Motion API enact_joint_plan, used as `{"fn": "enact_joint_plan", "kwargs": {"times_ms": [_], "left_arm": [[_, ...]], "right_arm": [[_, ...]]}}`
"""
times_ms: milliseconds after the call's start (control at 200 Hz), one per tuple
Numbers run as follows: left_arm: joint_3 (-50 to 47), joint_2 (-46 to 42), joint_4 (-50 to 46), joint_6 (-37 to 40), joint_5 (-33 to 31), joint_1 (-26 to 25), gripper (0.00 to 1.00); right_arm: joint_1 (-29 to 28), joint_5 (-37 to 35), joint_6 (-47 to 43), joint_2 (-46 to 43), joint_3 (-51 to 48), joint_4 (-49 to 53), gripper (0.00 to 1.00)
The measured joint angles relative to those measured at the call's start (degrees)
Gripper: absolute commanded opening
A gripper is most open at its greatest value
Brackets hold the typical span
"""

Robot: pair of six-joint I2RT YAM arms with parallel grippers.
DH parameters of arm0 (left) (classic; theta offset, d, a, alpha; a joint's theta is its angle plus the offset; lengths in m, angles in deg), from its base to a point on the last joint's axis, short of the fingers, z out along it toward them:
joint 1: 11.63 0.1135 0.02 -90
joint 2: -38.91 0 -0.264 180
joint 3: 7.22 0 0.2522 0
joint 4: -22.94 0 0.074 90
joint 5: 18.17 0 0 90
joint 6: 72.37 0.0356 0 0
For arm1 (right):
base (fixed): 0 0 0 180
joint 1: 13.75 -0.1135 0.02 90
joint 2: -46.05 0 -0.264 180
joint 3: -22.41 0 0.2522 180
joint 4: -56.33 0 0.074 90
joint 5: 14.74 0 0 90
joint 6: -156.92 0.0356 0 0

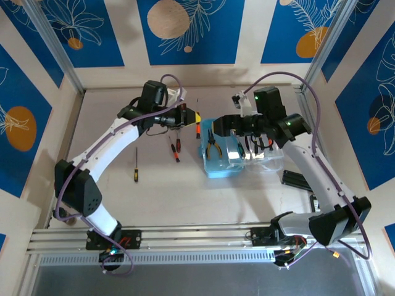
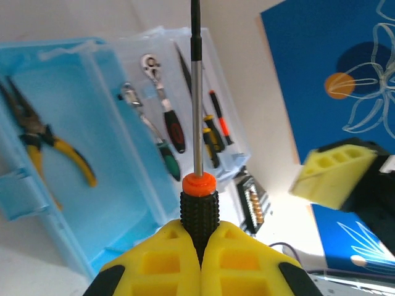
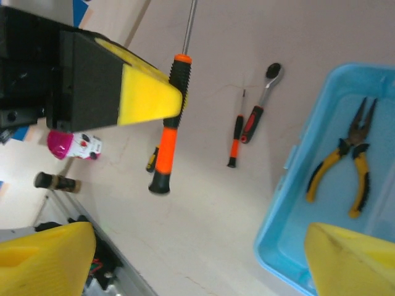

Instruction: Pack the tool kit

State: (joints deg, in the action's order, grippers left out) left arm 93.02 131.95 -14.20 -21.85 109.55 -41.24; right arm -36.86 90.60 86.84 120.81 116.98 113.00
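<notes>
**Left tool has the screwdriver; case open, part-filled**

Left tool (image 2: pixel 199 246) is clamped tight on the black knurled neck of the orange/black screwdriver (image 2: pixel 199 206). The shaft points crosswise to the fingers, toward the back of the bench. Right tool (image 3: pixel 197 262) is spread wide w/ nothing btwn its fingers, close by the case edge, maybe ready to help.

The light-blue case (image 1: pixel 225 169) sits mid-bench (image 1: pixel 185 191), lid folded out, yellow-handled pliers (image 3: pixel 345 163) already in the tray.

Top view shows both arms meeting above the case. Right wrist view adds a ratchet (image 3: pixel 262 102) and a slim orange screwdriver (image 3: pixel 236 139) loose on the bench beside the case. Left wrist view gives the grip detail.
</notes>
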Motion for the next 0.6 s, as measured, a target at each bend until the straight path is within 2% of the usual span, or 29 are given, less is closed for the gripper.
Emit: {"fn": "enact_joint_plan", "kwargs": {"times_ms": [110,210,600], "left_arm": [[-0.24,0.00,3.26,-2.14,1.64,-0.61,0.00],[-1.29,0.00,7.32,-4.57,3.21,-0.68,0.00],[-2.23,0.00,11.63,-7.19,4.96,-1.01,0.00]], "right_arm": [[-1.29,0.81,0.85,2.23,-0.11,-2.25,0.67],[-2.12,1.68,1.60,3.50,-0.42,-3.65,0.59],[-4.59,2.91,2.78,7.04,-0.44,-7.30,0.40]]}}
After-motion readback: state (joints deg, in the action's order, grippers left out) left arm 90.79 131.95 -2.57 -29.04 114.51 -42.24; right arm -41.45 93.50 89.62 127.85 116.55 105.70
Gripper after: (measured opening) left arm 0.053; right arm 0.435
